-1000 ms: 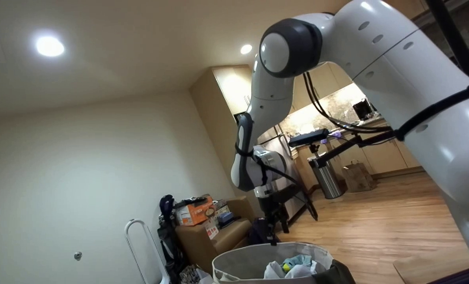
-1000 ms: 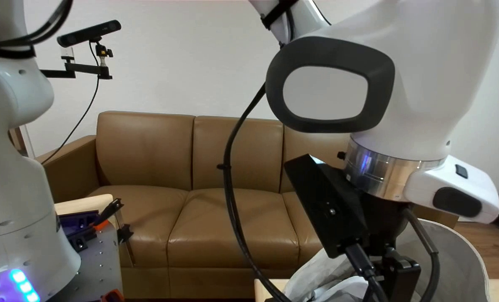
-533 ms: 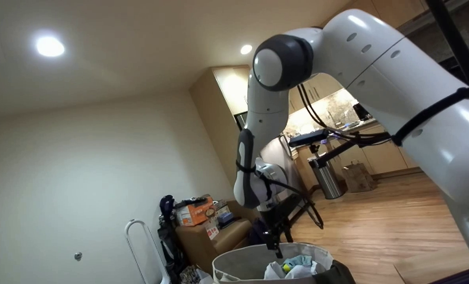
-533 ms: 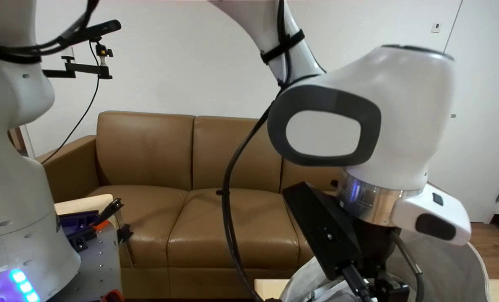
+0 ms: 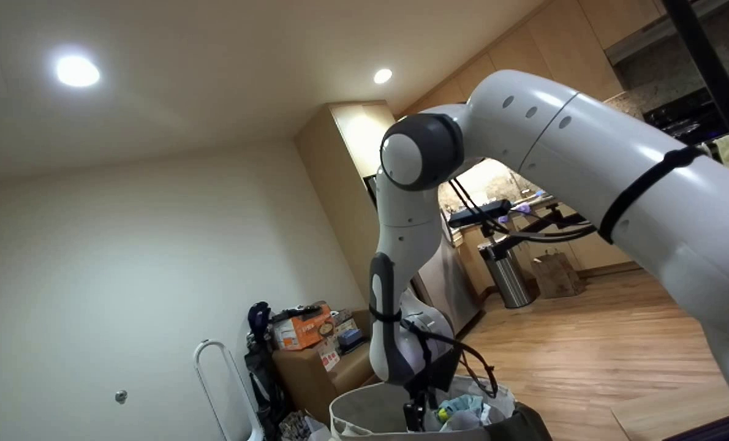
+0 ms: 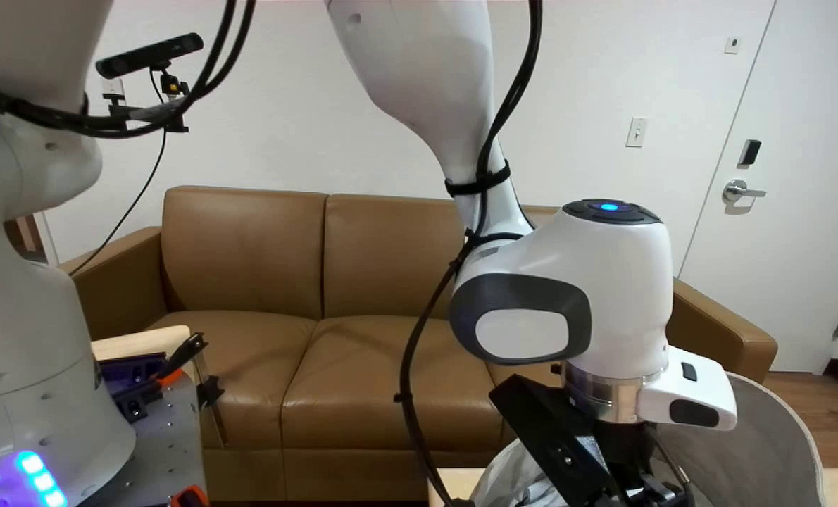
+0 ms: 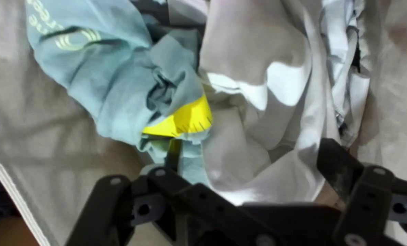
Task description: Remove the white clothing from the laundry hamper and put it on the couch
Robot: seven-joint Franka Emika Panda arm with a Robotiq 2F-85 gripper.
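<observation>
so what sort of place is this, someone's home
Possibly, though it could be a shared lounge: it looks like a combined living and kitchen space, with a brown couch, wooden wall cabinets and a metallic bin.

In an exterior view the couch [image 6: 363,380] runs across the middle of the frame, and the hamper [image 6: 750,451] stands before its right end, at lower right. In an exterior view with the hamper at bottom centre, a seat [image 5: 306,380] bearing boxes [image 5: 315,327] stands behind it to the left. In the wrist view a garment [image 7: 114,78] lies upper left in the hamper; the clothing [image 7: 244,160] is just to its right, its lower part between the jaws.
</observation>
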